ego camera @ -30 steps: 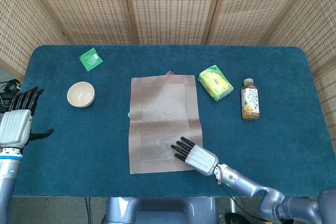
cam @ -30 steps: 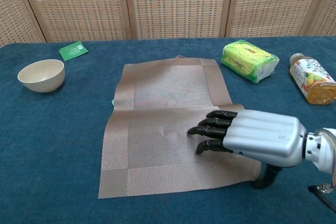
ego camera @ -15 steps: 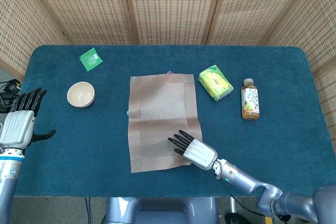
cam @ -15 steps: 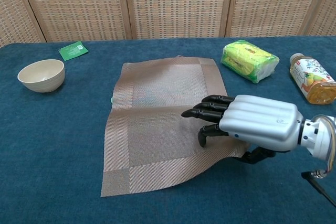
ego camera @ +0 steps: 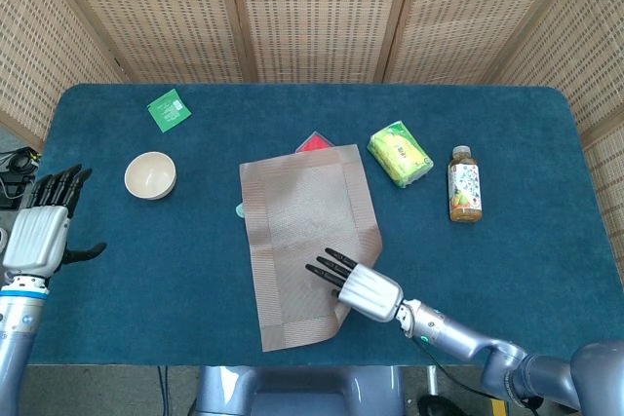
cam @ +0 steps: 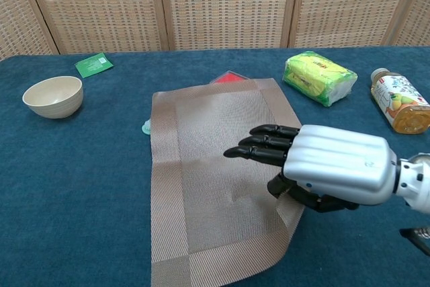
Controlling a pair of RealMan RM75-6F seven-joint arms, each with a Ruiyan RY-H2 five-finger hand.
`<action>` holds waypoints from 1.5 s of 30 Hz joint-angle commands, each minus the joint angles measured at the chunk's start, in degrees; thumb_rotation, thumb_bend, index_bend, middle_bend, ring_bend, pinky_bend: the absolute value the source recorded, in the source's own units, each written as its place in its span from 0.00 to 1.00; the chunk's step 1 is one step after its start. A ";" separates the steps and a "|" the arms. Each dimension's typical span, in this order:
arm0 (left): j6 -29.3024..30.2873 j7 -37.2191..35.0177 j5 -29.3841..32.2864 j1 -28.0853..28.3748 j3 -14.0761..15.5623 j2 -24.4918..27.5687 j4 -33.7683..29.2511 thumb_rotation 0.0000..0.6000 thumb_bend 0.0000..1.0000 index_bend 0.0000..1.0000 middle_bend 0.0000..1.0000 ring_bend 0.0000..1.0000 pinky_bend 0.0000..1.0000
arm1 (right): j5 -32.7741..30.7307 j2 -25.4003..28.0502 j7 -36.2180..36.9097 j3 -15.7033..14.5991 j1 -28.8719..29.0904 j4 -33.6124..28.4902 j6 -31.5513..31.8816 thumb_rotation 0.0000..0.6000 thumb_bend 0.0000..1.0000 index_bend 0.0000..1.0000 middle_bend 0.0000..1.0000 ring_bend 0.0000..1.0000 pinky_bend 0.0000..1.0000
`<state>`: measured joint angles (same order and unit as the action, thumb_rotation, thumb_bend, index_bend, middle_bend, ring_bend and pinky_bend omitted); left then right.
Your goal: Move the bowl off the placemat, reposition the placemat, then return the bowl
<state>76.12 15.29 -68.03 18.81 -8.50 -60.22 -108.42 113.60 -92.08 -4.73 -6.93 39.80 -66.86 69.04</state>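
**Lower centre: my right hand gripping the placemat's near corner**

Low in the middle of the head view, my right hand [ego camera: 353, 283] lies on the brown woven placemat [ego camera: 307, 231], fingers stretched flat over its top while the thumb seems tucked beneath the lifted right edge, so I judge it pinched. The mat sits skewed on the blue table [ego camera: 546, 143]. A red corner [ego camera: 312, 142] peeks out past its far edge. The cream bowl [ego camera: 150, 174] stands off the mat, well apart at centre left. My left hand [ego camera: 41, 227] hovers at the left edge, fingers spread, holding nothing. To do this well, I should keep the pinch firm, slide the mat low so it does not fold, and square it to the table edge before fetching the bowl.
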 commanded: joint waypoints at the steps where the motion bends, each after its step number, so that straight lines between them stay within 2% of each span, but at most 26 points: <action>1: -0.25 0.57 0.18 0.18 0.07 -0.30 0.30 1.00 0.00 0.00 0.00 0.00 0.00 | 7.04 2.62 -0.51 -3.94 0.44 2.66 6.82 1.00 0.72 0.72 0.00 0.00 0.00; 3: -0.14 0.96 0.10 0.15 0.17 -0.49 0.33 1.00 0.00 0.00 0.00 0.00 0.00 | 9.02 4.27 -1.32 -5.16 0.34 3.01 8.88 1.00 0.72 0.72 0.00 0.00 0.00; 6: 0.18 1.91 -0.37 0.09 0.48 -0.92 0.07 1.00 0.00 0.00 0.00 0.00 0.00 | 12.93 9.43 -4.13 -7.87 0.02 3.41 12.36 1.00 0.71 0.72 0.00 0.00 0.00; 9: 0.33 2.81 -0.84 0.10 0.80 -1.31 -0.18 1.00 0.00 0.00 0.00 0.00 0.00 | 14.65 13.50 -7.34 -8.68 0.04 4.52 13.73 1.00 0.70 0.72 0.00 0.00 0.00; 13: 0.36 4.23 -0.99 0.21 1.11 -1.99 -0.28 1.00 0.00 0.00 0.00 0.00 0.00 | 13.00 17.31 -10.18 -7.54 -0.28 7.33 13.46 1.00 0.67 0.72 0.00 0.00 0.00; 16: 0.30 5.31 -0.54 0.42 1.06 -2.55 -0.17 1.00 0.00 0.00 0.00 0.00 0.00 | 12.07 19.16 -11.38 -6.15 1.67 12.38 11.00 1.00 0.65 0.72 0.00 0.00 0.00; 22: 0.21 6.56 0.29 0.69 0.88 -3.20 0.01 1.00 0.00 0.00 0.00 0.00 0.00 | 12.92 19.20 -14.98 -4.38 6.85 21.92 7.06 1.00 0.59 0.72 0.00 0.00 0.00; 27: -0.43 7.16 1.24 1.00 0.81 -3.43 0.45 1.00 0.00 0.00 0.00 0.00 0.00 | 11.57 19.06 -16.30 -3.51 9.56 24.43 2.64 1.00 0.53 0.71 0.00 0.00 0.00; 28: -0.56 7.29 1.37 1.07 0.81 -3.45 0.55 1.00 0.00 0.00 0.00 0.00 0.00 | 11.01 19.03 -16.44 -3.18 9.79 24.79 2.22 1.00 0.48 0.66 0.00 0.00 0.00; 30: -0.90 7.48 1.62 1.24 0.84 -3.58 0.80 1.00 0.00 0.00 0.00 0.00 0.00 | 8.50 19.05 -16.20 -2.02 9.45 25.19 1.09 1.00 0.37 0.43 0.00 0.00 0.00; 32: -1.53 7.70 1.71 1.50 1.05 -3.78 1.29 1.00 0.00 0.00 0.00 0.00 0.00 | 4.56 19.42 -17.05 0.13 7.68 24.46 1.12 1.00 0.21 0.09 0.00 0.00 0.00; 33: -1.90 7.80 1.76 1.66 1.15 -3.91 1.59 1.00 0.00 0.00 0.00 0.00 0.00 | 2.95 19.78 -16.95 0.96 6.67 23.82 1.90 1.00 0.14 0.03 0.00 0.00 0.00; 35: -2.54 7.66 1.70 1.97 1.25 -4.20 2.16 1.00 0.00 0.00 0.00 0.00 0.00 | 0.06 20.46 -16.59 2.29 4.50 22.17 3.80 1.00 0.02 0.00 0.00 0.00 0.00; 36: -2.88 7.56 1.58 2.14 1.33 -4.35 2.44 1.00 0.00 0.00 0.00 0.00 0.00 | -1.82 20.87 -15.65 3.10 3.04 21.00 5.01 1.00 0.00 0.00 0.00 0.00 0.00; 40: -3.67 6.98 0.08 2.66 1.71 -4.88 3.50 1.00 0.00 0.00 0.00 0.00 0.00 | -7.96 22.31 -12.65 5.48 -2.40 15.64 9.59 1.00 0.00 0.00 0.00 0.00 0.00; 45: -4.59 3.10 -5.65 3.66 2.49 -6.51 6.72 1.00 0.00 0.00 0.00 0.00 0.00 | -16.56 23.50 -8.97 8.66 -9.33 5.94 14.13 1.00 0.00 0.00 0.00 0.00 0.00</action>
<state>72.16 20.21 -71.44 21.88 -6.49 -65.90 -103.27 101.24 -69.66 -15.98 -0.62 34.47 -55.88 80.28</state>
